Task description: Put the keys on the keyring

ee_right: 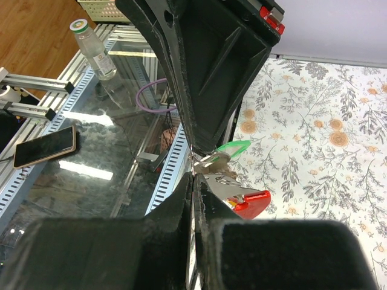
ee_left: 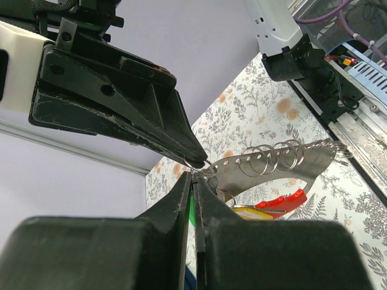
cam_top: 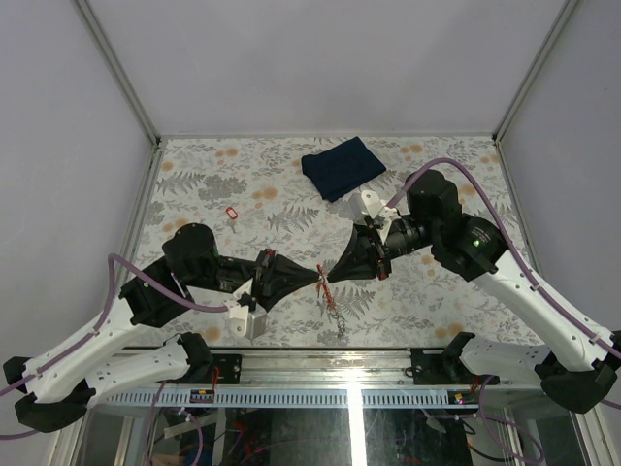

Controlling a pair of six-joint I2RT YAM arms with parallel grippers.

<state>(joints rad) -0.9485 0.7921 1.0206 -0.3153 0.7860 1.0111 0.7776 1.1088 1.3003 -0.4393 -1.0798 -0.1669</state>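
The floral table (cam_top: 194,184), walled on 3 sides, has bare room left and right; a blue cloth (cam_top: 342,167) lies by its far edge. Near the front edge, 2 grippers meet tip to tip. The left gripper (ee_left: 193,184) is pressed onto the green key (ee_right: 233,148), and the right gripper (ee_right: 193,181) pinches the keyring (cam_top: 332,306), whose red tag (ee_right: 251,202) hangs just below.

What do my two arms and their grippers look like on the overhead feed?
The left arm and right arm match: white shell links joined by rounded black joints, with a purple cable looping along each. The left gripper and right gripper are matte black, with wedge-shaped jaws tapering to thin tips and a white camera mount behind.
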